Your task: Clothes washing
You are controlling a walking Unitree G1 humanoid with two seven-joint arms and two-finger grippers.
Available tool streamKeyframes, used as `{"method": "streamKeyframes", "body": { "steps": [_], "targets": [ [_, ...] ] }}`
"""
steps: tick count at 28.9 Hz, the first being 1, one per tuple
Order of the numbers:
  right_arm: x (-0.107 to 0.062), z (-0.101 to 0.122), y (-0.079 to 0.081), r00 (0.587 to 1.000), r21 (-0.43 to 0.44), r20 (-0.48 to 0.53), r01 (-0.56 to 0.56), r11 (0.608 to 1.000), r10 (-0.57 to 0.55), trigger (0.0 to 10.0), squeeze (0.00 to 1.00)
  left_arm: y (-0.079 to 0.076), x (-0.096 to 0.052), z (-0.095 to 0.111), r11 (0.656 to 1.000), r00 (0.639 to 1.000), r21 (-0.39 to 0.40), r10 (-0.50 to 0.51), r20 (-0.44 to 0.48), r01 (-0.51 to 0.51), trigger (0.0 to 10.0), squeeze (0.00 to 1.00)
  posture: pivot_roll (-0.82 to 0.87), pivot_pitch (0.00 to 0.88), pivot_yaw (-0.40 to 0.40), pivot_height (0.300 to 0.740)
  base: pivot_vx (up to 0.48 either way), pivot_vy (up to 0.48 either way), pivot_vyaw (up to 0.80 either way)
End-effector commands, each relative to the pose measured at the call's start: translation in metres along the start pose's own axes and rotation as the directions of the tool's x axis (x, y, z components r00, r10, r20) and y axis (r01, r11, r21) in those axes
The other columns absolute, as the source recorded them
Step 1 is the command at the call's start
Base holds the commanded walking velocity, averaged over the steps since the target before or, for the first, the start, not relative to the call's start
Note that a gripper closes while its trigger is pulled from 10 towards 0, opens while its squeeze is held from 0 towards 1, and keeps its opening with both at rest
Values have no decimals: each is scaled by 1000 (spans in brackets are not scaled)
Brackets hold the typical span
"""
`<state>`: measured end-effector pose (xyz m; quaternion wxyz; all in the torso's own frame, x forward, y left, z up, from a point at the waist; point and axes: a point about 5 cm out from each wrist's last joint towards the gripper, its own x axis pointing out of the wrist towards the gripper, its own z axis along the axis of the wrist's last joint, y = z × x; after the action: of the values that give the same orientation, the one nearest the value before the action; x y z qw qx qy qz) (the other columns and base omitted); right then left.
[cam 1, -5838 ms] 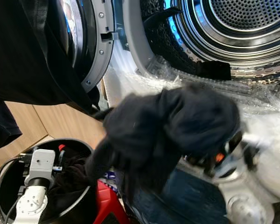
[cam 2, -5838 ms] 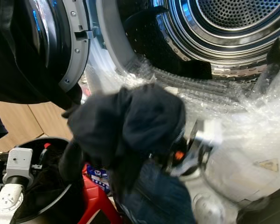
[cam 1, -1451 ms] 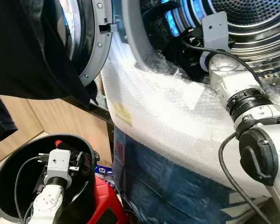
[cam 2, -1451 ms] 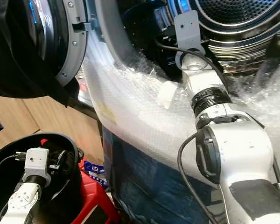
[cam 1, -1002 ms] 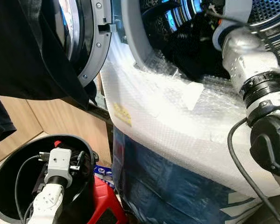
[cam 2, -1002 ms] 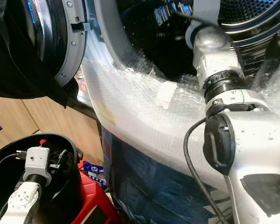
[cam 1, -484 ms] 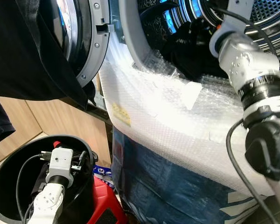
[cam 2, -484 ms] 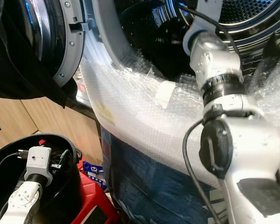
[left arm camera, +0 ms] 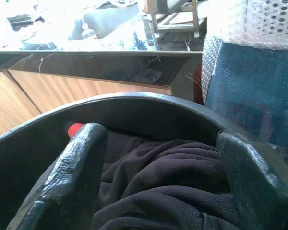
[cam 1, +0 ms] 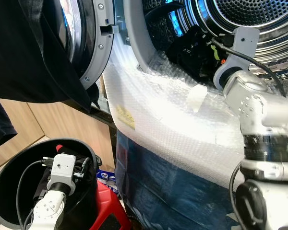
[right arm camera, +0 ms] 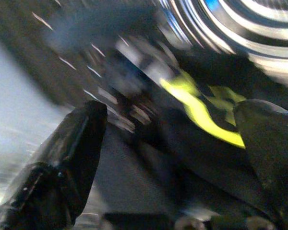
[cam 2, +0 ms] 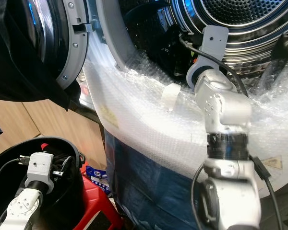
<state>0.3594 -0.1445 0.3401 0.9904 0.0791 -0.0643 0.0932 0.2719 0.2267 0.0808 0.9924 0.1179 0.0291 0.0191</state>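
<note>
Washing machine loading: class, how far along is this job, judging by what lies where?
Done: a dark garment lies inside the drum. In hand: the open right gripper hovers at it. Left: dark clothes wait in the bucket, under the open left gripper.

I see black clothes [left arm camera: 173, 191] in a dark grey bucket [cam 1: 9, 158], yellow-marked black garment [right arm camera: 201, 110], perforated steel drum [cam 1: 259, 14].

Between the right gripper's [right arm camera: 168, 158] spread black fingers the way into the shiny perforated steel drum [cam 1: 259, 19] is blocked by a black garment with yellow print [right arm camera: 201, 105], the bubble-wrapped door sill [cam 1: 182, 124] lying just beneath them.
</note>
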Motion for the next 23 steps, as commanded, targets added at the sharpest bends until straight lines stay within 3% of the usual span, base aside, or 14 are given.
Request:
{"method": "streamKeyframes", "body": {
  "steps": [1, 6, 8, 11, 12, 16, 17, 18, 21, 22, 23],
  "targets": [
    [-11, 14, 15, 995, -3, 51, -88, 996, 88, 10000, 0, -1, -1, -1, 1000, 1000, 8, -20, -12, 20, 10000, 0, 117, 41, 26, 740, 0, 0, 0],
    [-38, 24, 43, 944, -2, 158, -293, 956, 290, 10000, 0, -3, 0, 1, 1000, 1000, 7, -27, -8, 27, 10000, 0, 125, 43, 22, 740, 0, 0, 0],
    [-51, 27, 50, 911, -42, 192, -364, 931, 365, 10000, 0, -3, 0, 1, 1000, 1000, 6, -26, -7, 26, 10000, 0, 127, 46, 19, 740, 0, 0, 0],
    [-59, 29, 51, 881, -54, 243, -406, 912, 406, 10000, 0, -3, -1, 1, 1000, 1000, 6, -25, -8, 25, 10000, 0, 128, 49, 16, 740, 0, 0, 0],
    [-66, 28, 51, 847, -58, 308, -439, 897, 434, 10000, 0, -3, -2, 0, 1000, 1000, 6, -24, -10, 24, 10000, 0, 127, 50, 12, 740, 0, 0, 0],
    [-94, 8, 66, 691, -26, 343, -670, 742, 636, 10000, 0, -1, -4, -1, 1000, 1000, 2, -6, -5, 6, 10000, 0, 130, 50, 7, 740, 0, 0, 0],
    [-94, 8, 66, 691, -26, 343, -670, 742, 636, 10000, 0, -1, -4, -1, 1000, 1000, 2, -6, -5, 6, 10000, 0, 130, 50, 7, 740, 0, 0, 0],
    [-105, 6, 76, 616, 29, 387, -751, 659, 686, 10000, 0, 0, -4, 0, 1000, 1000, 4, 3, 2, -3, 10000, 0, 125, 51, 8, 740, 0, 0, 0],
    [-125, -5, 96, 481, 132, 444, -870, 476, 756, 10000, 0, 0, -3, 1, 1000, 1000, 3, 10, 10, -10, 10000, 0, 129, 50, 3, 740, 0, 0, 0],
    [-125, -5, 96, 481, 132, 444, -870, 476, 756, 10000, 0, 0, -3, 1, 1000, 1000, 3, 10, 10, -10, 10000, 0, 129, 50, 3, 740, 0, 0, 0],
    [-130, -19, 98, 454, 117, 388, -888, 445, 802, 10000, 0, 1, -2, 3, 1000, 1000, 0, 16, 16, -16, 10000, 0, 134, 50, 1, 740, 0, 0, 0]
  ]
}}
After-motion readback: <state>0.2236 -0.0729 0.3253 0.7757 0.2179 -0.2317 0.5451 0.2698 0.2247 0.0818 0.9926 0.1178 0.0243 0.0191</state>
